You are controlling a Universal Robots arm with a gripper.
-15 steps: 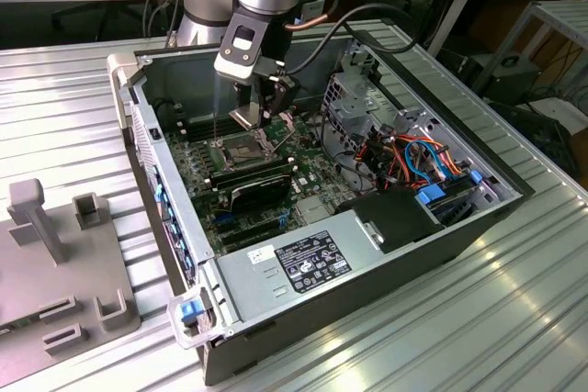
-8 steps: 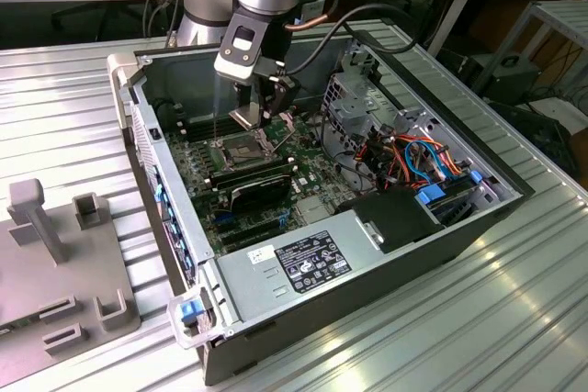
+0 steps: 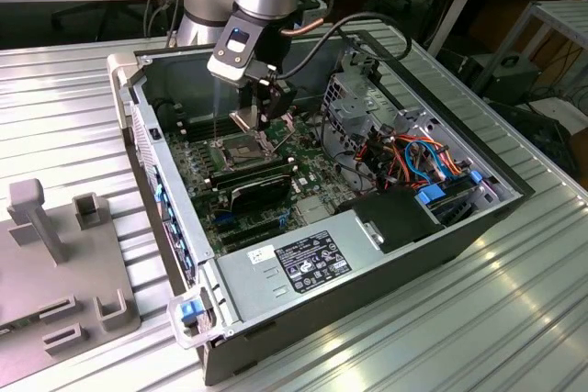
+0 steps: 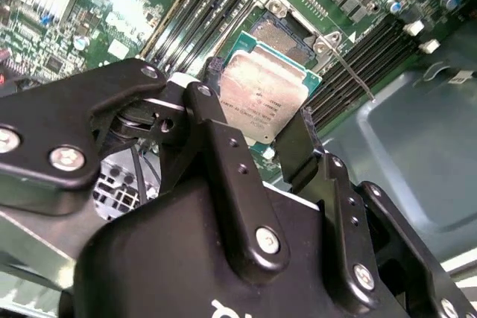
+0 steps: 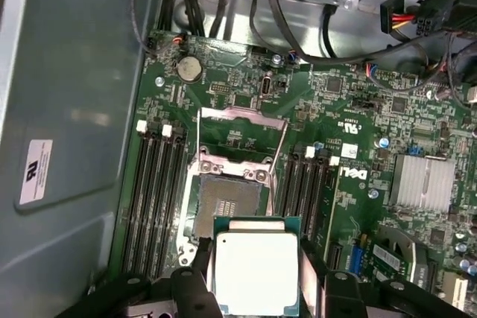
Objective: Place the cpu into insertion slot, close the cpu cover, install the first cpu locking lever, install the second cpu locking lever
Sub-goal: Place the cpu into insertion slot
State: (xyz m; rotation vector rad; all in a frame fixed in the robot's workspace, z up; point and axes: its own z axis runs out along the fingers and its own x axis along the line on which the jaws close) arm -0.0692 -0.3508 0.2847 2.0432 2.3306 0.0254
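Black two-fingered end effector (image 3: 269, 109) at upper centre of the exterior view, clamped on small flat square silvery-tan cpu (image 5: 257, 269), just above square black insertion slot (image 5: 227, 199), thin silver cpu cover (image 5: 242, 135) raised open

You have the cpu (image 5: 256, 269) between the fingers of the gripper (image 4: 257, 121), over the board just beside the insertion slot (image 5: 227, 199). The cpu cover (image 5: 242, 135) stands raised on the slot's side away from the cpu, and memory slots (image 5: 158, 199) flank the slot.
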